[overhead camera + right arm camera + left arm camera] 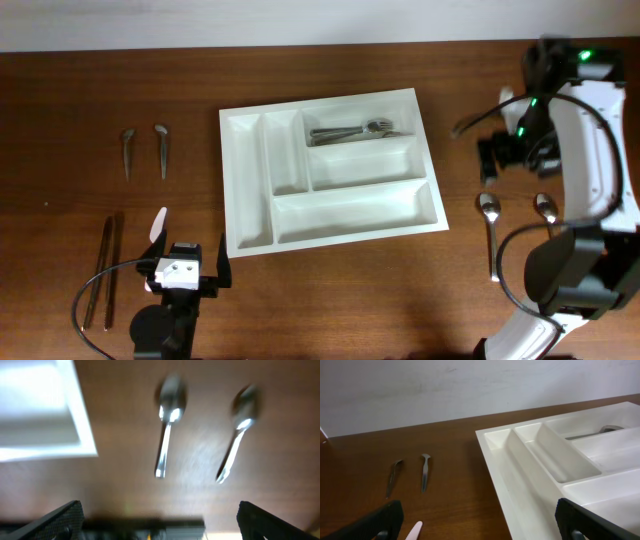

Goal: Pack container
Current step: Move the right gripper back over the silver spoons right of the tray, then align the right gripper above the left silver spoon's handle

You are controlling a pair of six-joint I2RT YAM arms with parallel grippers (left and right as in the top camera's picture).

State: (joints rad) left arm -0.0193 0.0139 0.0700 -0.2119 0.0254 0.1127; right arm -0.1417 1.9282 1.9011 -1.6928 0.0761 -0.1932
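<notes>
The white container [248,190] lies mid-table, and several forks [352,131] lie in its top long compartment. It also shows in the left wrist view [520,485] and its corner shows in the right wrist view [85,435]. My left gripper [190,258] is open and empty near the tray's front left corner, with its fingers [485,530] apart. My right gripper [515,158] is open and empty above the table, right of the tray. Its view is blurred, with its fingers [160,525] wide apart and two spoons [167,425] [237,435] beyond them.
Two small spoons [128,150] [161,148] lie far left, also in the left wrist view [424,471]. Two long dark utensils [108,270] lie front left. A pale pink-white piece [157,226] lies by my left gripper. Two spoons [489,215] [546,208] and a utensil [470,123] lie right.
</notes>
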